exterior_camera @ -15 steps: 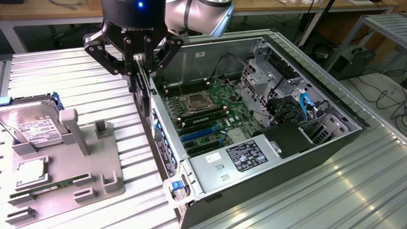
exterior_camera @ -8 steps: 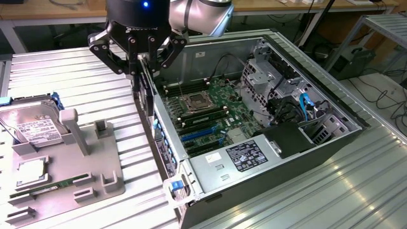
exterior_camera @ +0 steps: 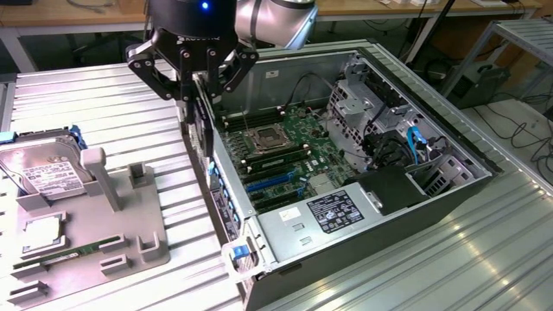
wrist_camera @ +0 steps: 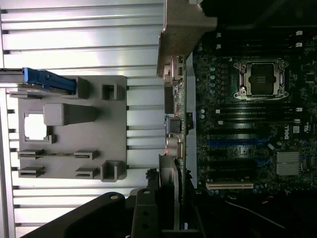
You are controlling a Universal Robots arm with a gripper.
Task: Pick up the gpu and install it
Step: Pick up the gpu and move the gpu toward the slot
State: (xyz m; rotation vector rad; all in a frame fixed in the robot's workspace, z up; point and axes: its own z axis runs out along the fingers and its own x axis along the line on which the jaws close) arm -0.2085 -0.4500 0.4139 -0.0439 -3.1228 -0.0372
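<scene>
The gripper (exterior_camera: 197, 96), fingers partly closed, clamps the gpu (exterior_camera: 204, 136) edge-on above the open case's (exterior_camera: 389, 243) rim. The table (exterior_camera: 103, 110) is ribbed metal (grey fixture (exterior_camera: 149, 223) alongside); wooden benches (exterior_camera: 69, 16) stand behind.

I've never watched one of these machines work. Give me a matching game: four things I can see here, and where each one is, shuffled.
Things:
1 graphics card
2 hard drive
3 memory stick
4 computer case

Places or states:
A propped up at one end of the grey rack
B lid off, insides showing
C hanging edge-on from the pincer
D lying low in a slot of the grey rack

Pairs: 1-C, 2-A, 3-D, 4-B
</scene>
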